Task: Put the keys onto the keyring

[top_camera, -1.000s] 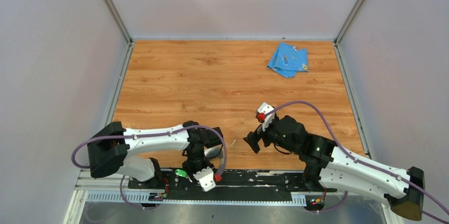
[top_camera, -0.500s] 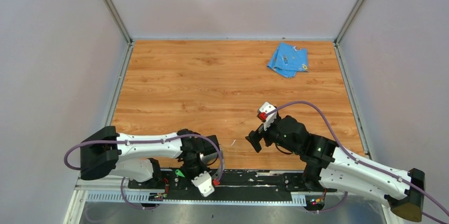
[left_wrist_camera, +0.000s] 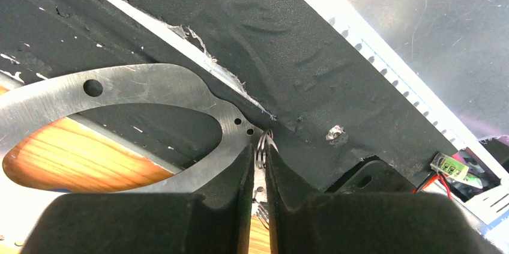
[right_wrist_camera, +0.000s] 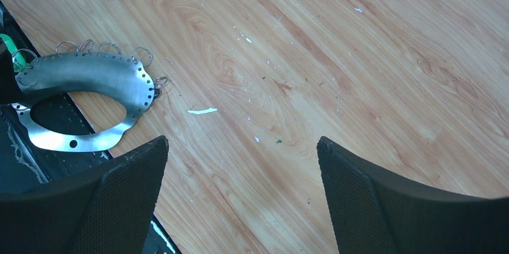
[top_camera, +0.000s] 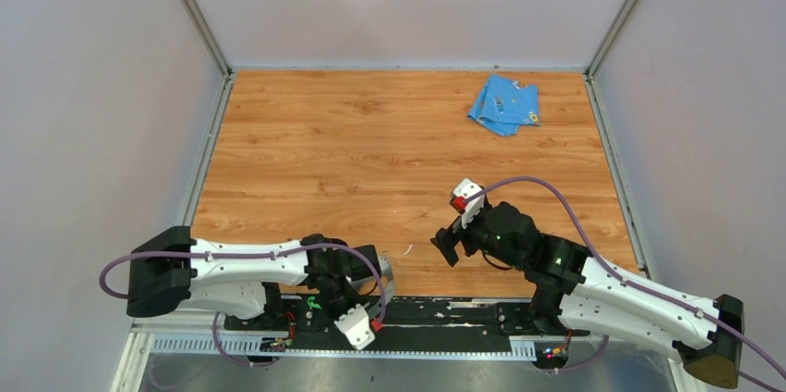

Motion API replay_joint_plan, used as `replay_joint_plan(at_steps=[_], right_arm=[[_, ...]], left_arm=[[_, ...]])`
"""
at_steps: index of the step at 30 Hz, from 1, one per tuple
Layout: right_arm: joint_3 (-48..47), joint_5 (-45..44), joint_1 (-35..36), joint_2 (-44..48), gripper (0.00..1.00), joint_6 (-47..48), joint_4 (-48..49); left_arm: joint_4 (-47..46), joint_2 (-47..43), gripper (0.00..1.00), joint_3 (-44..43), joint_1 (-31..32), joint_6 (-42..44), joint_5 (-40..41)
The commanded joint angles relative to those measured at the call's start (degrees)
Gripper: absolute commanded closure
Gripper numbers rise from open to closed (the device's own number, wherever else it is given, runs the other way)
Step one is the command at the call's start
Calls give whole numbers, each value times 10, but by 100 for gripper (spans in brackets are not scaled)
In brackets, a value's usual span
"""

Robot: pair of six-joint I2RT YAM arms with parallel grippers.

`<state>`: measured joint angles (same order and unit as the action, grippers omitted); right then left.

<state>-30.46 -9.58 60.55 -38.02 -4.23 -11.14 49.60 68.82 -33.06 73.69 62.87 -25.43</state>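
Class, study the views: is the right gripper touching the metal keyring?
Apart. The top view shows a stretch of bare table between the open right gripper and the keyring.

Bare wood of the table [top_camera: 371,151] runs from the right gripper [right_wrist_camera: 241,141] to the far wall [top_camera: 408,3], save a light-blue cloth [top_camera: 503,105] at the far right. At the near edge, the keyring [right_wrist_camera: 96,77] and left gripper [left_wrist_camera: 259,157] crowd the black rail [top_camera: 445,310].
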Motion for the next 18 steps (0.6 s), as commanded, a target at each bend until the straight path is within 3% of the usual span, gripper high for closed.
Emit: replay_joint_plan(at_steps=[1, 4, 7, 10, 13, 15, 16, 18], right_arm=[[-4, -16, -8, 6, 6, 8, -5], [-5, -14, -9, 6, 11, 8, -6], [-11, -12, -10, 4, 18, 10, -4], [-22, -8, -11, 5, 18, 19, 0], [-33, 5, -14, 19, 22, 34, 16], [-36, -7, -14, 30, 19, 29, 26], [-39, -7, -14, 35, 7, 30, 27], [-52, 8, -15, 42, 0, 33, 27]], left_arm=[[-12, -6, 87, 17, 11, -15, 17], [-12, -19, 100, 23, 13, -9, 12], [-11, -44, 100, 11, 13, 2, 22], [-12, -73, 100, -30, 8, 19, 76], [-12, -89, 100, -91, -32, 4, 67], [-12, -80, 100, -148, -63, -53, 47], [-12, -75, 100, -178, -81, -84, 26], [-13, -69, 100, -237, -123, -130, -29]])
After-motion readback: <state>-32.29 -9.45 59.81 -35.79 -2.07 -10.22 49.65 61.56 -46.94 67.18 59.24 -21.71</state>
